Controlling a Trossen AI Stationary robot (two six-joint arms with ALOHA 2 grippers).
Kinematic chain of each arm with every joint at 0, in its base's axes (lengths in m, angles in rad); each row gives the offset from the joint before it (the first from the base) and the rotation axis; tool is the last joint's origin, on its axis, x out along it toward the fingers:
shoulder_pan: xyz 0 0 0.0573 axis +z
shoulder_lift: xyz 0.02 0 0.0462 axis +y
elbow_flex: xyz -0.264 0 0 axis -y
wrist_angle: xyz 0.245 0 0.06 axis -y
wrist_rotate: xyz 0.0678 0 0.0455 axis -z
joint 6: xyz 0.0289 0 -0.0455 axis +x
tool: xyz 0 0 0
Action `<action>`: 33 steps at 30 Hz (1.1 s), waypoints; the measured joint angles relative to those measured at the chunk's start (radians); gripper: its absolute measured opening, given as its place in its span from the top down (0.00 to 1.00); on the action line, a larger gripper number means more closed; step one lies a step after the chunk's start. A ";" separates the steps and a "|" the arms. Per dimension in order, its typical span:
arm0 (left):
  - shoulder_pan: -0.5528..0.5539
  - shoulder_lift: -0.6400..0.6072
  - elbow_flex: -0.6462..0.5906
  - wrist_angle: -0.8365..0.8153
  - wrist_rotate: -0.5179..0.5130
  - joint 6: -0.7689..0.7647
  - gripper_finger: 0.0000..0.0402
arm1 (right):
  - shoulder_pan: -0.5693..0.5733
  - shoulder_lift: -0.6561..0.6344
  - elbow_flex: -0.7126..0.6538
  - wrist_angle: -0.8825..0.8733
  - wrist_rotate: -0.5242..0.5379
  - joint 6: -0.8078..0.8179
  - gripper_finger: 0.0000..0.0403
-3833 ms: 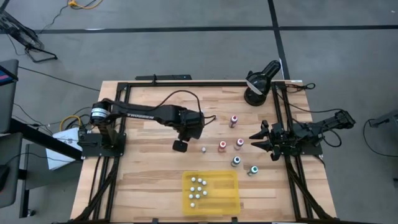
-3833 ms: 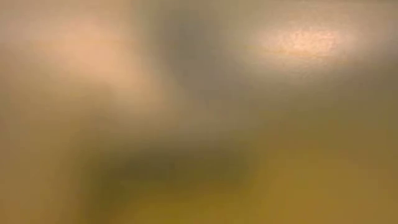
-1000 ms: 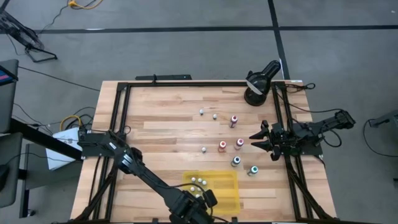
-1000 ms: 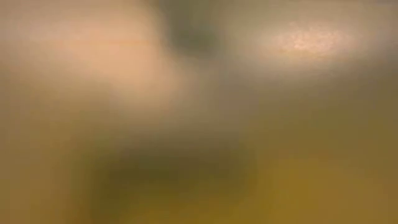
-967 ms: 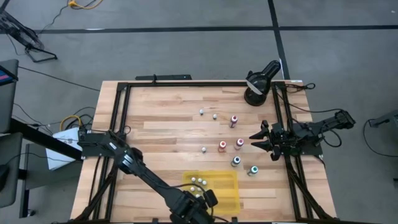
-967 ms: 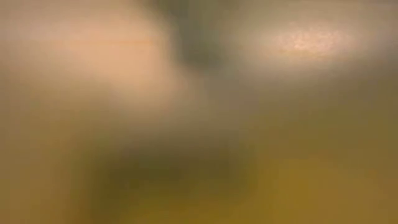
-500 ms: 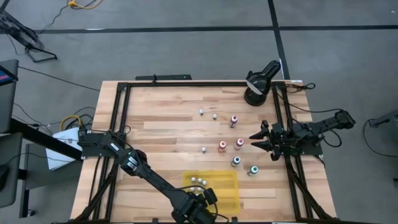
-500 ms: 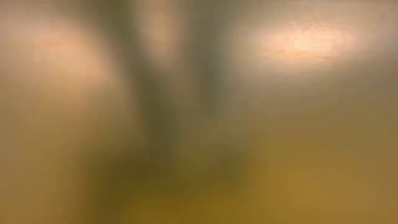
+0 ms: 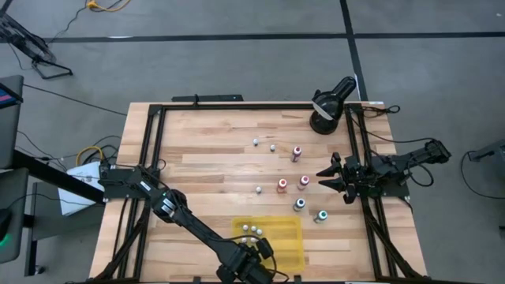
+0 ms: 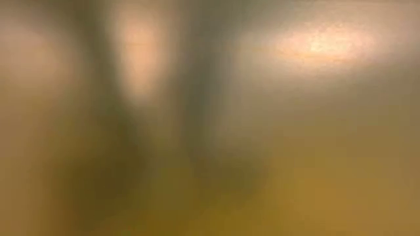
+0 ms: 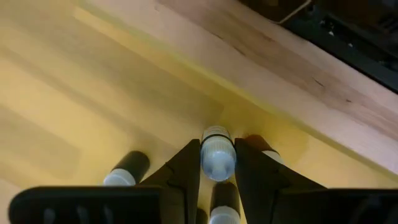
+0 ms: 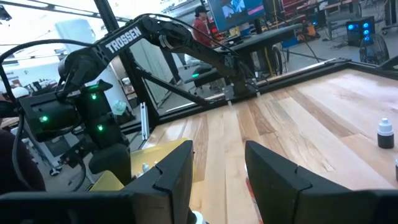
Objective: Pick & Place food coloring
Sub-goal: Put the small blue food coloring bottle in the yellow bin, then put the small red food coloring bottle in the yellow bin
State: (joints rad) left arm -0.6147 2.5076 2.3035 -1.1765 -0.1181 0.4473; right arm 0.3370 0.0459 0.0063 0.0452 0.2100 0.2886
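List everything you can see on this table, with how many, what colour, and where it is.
table: one, light wood with a black frame.
yellow tray: one, at the middle of the near edge.
tray bottles: about five white caps show beside the left arm; more may be hidden.
loose white-capped bottles: three, mid-table, two farther back and one nearer.
coloured-capped bottles: five, with red, pink and teal-green caps, right of centre.
black device: one, far right corner.
left gripper: over the tray, shut on a held bottle with a white cap.
right gripper: open, empty, at the right edge.
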 joint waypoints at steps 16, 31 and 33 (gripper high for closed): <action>-0.003 0.000 0.000 0.004 -0.002 -0.024 0.71 | 0.000 0.000 0.000 0.000 0.000 0.000 0.66; -0.018 0.000 0.052 -0.021 -0.002 -0.026 0.67 | 0.000 0.000 0.000 0.000 0.000 0.000 0.66; -0.018 -0.008 0.052 -0.010 -0.006 -0.026 0.67 | 0.000 0.000 0.000 0.000 0.000 0.000 0.66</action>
State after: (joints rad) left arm -0.6323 2.4999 2.3557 -1.1864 -0.1242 0.4215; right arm 0.3368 0.0458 0.0067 0.0452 0.2096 0.2886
